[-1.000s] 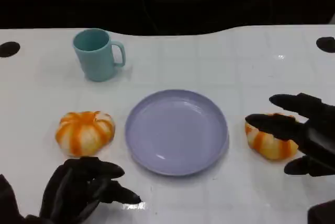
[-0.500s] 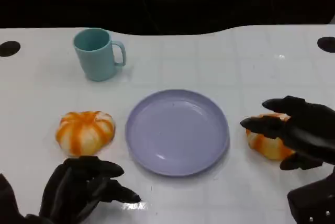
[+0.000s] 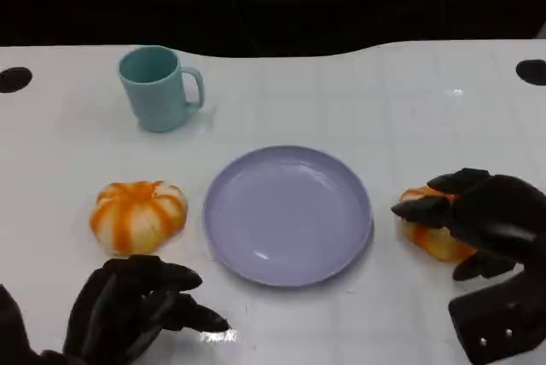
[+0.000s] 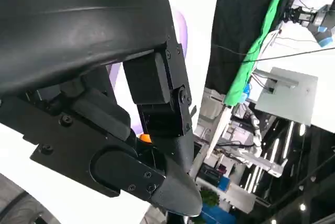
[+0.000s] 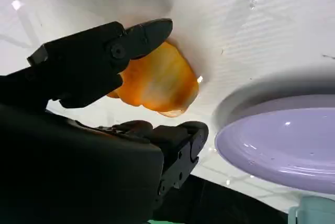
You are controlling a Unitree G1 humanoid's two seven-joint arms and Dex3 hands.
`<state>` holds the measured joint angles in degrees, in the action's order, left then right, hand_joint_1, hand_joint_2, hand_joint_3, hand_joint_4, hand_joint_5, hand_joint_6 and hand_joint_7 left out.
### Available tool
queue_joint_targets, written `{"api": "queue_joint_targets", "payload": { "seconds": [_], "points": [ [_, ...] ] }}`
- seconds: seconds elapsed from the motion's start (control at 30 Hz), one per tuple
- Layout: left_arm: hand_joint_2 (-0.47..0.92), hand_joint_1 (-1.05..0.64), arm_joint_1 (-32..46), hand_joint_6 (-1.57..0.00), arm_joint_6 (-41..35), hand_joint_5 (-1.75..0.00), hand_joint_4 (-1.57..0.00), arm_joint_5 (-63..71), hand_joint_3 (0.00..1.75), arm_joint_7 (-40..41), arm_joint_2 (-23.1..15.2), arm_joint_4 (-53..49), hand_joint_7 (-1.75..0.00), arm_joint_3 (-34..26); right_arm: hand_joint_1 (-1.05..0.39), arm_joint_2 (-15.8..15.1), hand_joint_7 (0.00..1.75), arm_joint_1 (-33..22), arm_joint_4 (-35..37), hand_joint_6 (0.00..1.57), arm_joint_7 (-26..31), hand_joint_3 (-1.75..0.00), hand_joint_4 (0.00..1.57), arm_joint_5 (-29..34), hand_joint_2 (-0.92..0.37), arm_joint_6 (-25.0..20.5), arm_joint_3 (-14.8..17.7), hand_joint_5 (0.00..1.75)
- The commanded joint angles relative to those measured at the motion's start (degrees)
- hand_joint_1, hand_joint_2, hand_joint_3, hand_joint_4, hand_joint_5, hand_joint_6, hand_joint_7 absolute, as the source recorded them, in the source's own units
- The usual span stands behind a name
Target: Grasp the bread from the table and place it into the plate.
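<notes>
Right hand [image 3: 478, 224] had its fingers draped over the bread [image 3: 429, 233] on the worktop [image 3: 358, 92] just right of the plate [image 3: 287, 214], grip apparently not yet firm; best to close evenly around both sides before lifting, while the left hand [image 3: 136, 305] rested curled, holding nothing.

right hand [image 3: 482, 224] fingers curled over bread [image 3: 431, 233], left hand [image 3: 128, 305] resting loosely curled
</notes>
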<state>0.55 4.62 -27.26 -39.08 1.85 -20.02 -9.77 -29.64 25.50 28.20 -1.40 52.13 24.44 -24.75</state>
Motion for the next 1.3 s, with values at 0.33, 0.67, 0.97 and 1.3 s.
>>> {"api": "queue_joint_targets", "payload": {
  "seconds": [0.33, 0.67, 0.97, 1.3],
  "points": [
    [0.8, -0.99, 0.6, -1.56, -0.51, -0.23, -1.57, -0.07, 0.0, 0.59, -0.91, 1.5, 0.0, -0.19, -0.09, 4.13, 0.08, 7.14, 13.12, 0.8, 8.27, 0.0, 0.87, -2.7, -0.81, 1.43, -2.18, 0.19],
    [0.81, -0.99, 0.82, -1.56, -0.37, -0.23, -1.57, 0.2, 0.0, 1.02, -0.85, 2.06, 0.0, -0.15, 0.01, 5.61, 0.62, 12.4, 25.91, 1.28, 26.12, -0.19, 0.97, -1.93, -0.81, 8.89, -4.57, 1.69],
    [0.81, -0.99, 0.86, -1.55, -0.56, -0.22, -1.57, 0.15, 0.0, 0.95, -0.81, 2.23, 0.0, -0.15, -0.05, 6.57, 1.63, 13.95, 29.28, 0.82, 33.7, -1.19, 0.97, -3.2, -0.32, 10.72, -4.9, 1.75],
    [0.82, -0.97, 0.82, -1.55, -0.04, -0.22, -1.57, 0.45, 0.01, 1.11, -0.65, 1.93, 0.0, -0.06, 0.01, 7.09, 1.52, 13.27, 27.48, 0.9, 37.33, -1.33, 1.0, -6.32, -0.22, 14.87, -3.3, 1.75]
  ]
}}
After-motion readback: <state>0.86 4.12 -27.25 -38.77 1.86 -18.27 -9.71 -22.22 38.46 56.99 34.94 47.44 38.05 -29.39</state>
